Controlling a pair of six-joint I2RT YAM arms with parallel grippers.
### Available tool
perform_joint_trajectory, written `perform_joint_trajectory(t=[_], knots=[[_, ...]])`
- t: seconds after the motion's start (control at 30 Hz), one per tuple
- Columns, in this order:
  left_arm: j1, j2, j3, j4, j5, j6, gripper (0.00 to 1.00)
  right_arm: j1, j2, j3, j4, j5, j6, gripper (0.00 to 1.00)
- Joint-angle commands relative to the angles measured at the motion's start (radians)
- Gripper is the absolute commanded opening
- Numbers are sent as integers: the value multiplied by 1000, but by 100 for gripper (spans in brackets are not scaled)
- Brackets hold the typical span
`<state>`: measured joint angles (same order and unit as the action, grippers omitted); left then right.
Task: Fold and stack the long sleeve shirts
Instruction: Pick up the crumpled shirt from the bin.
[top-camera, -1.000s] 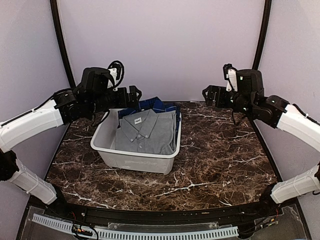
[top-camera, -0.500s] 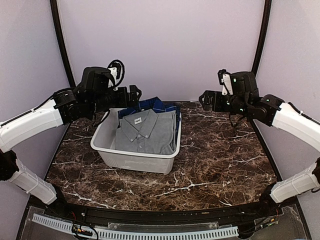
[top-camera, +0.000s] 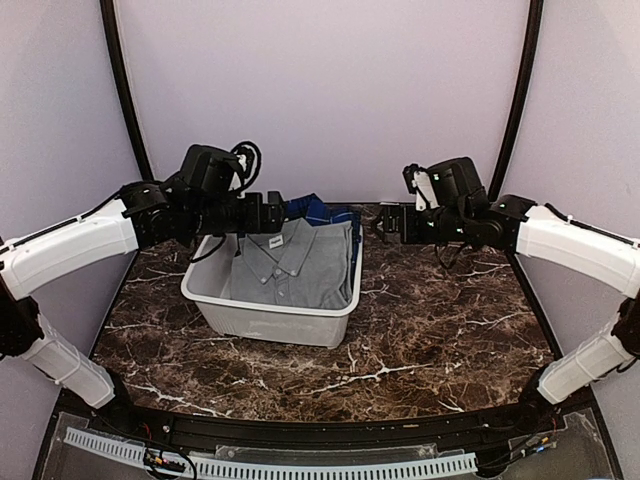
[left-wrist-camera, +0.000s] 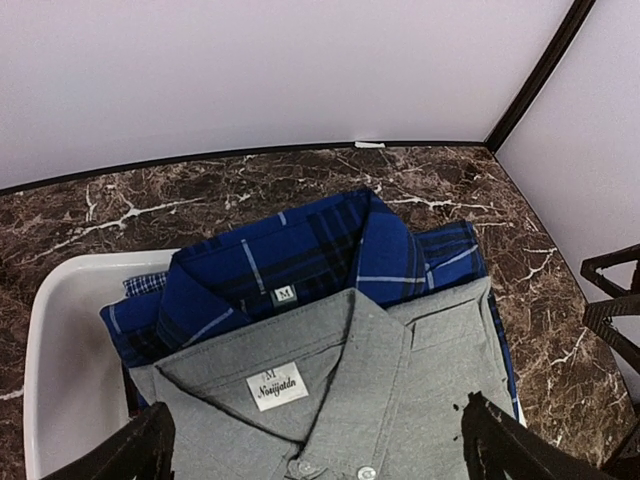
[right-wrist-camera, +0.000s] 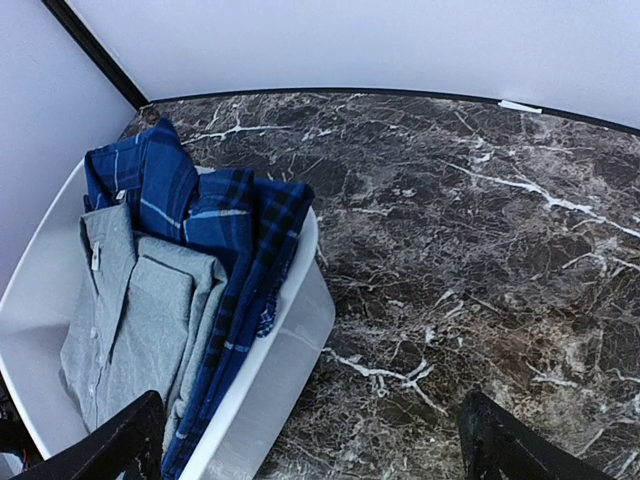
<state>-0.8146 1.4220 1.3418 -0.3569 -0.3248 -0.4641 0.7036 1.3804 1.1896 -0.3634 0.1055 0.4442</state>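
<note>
Long sleeve shirts, two of them, lie in a white rectangular plastic tub (top-camera: 265, 318) that stands on the dark marble-patterned worktop (top-camera: 450, 320), left of its middle. On top is the plain mid-grey collared button-up shirt (left-wrist-camera: 340, 390), front side up, with a white size label showing inside its collar. Under it is the navy-and-blue plaid collared shirt (left-wrist-camera: 280, 260). Its collar shows beyond the grey one toward the far wall, and its side lies along the right rim of the tub. Both look roughly folded only to fit in the tub, so the tub seems to be the supply place, and the real folding needs the bare worktop beside it

The left arm (top-camera: 70, 245) hovers over the far part of the tub and its camera looks down on both collars. The left jaws stand wide apart with nothing between them, on both sides of the grey collar but above it. The right arm (top-camera: 570, 240) reaches in from the other side. The right jaws are also wide apart and empty, above the worktop just beside the right rim

Probably one arm stands at each side so that the grey shirt can be taken at two points and lifted out flat. The task appears to be at its beginning, as no shirt is touched yet. Because grey lies directly on plaid, a deep grasp may catch both layers
</note>
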Motion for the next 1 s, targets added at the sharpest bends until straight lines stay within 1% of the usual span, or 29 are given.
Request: perform_joint_trajectory(t=[0.0,0.1,0.27,0.43,0.7,0.77,0.83,0.87,0.9,0.93,0.97], knots=[[-6,41,-1,-58,68,-49,99,26,10,-6,25,-15,16,99],[-6,80,7,-99,94,-67,99,29,8,-7,25,-11,15,99],[-7,117,-17,-109,138,-114,99,40,6,-3,25,-3,11,99],[-8,154,-54,-87,151,-143,99,45,6,-7,32,1,11,99],[-8,245,-51,-38,128,-180,99,51,3,-3,49,3,15,99],[-7,266,-45,-22,124,-189,97,51,3,-4,51,3,15,99],[-7,280,-40,-3,126,-197,93,54,4,-4,51,3,14,99],[-7,285,-39,10,131,-199,87,55,5,-4,50,3,15,99],[-7,285,-37,23,133,-201,78,56,5,-4,49,3,14,99],[-7,284,-34,28,134,-200,72,55,5,-4,50,3,15,99],[-7,282,-31,36,134,-195,59,56,3,-3,50,3,15,99]])
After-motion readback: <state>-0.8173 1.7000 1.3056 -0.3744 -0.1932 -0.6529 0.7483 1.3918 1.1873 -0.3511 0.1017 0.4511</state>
